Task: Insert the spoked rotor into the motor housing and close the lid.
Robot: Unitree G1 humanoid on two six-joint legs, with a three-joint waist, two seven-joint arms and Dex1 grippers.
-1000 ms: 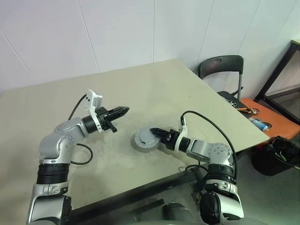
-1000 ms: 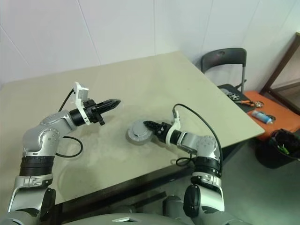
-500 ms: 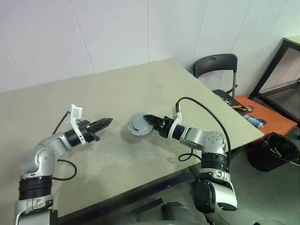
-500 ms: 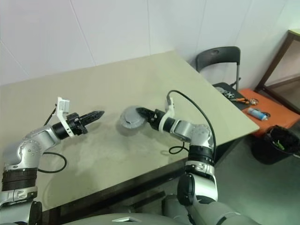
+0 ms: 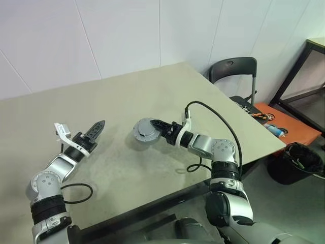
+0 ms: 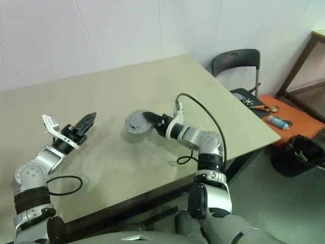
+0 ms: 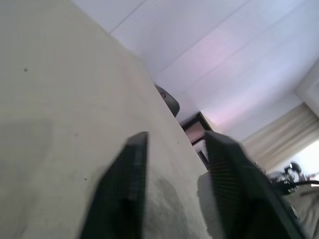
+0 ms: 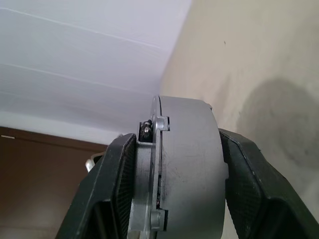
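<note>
The motor housing (image 5: 144, 130) sits clamped between the fingers of the right gripper (image 5: 158, 127), lifted off the table (image 5: 152, 91) near its middle. The left gripper (image 5: 95, 129) hovers well apart to the left, fingers parted around nothing. Behind the table's far right corner stands a chair (image 5: 235, 71), with a bin (image 5: 299, 165) on the floor farther right.

Left end effector (image 5: 96, 127) now open and farther left; motor housing (image 5: 143, 131) lifted off the table (image 5: 167, 96)
</note>
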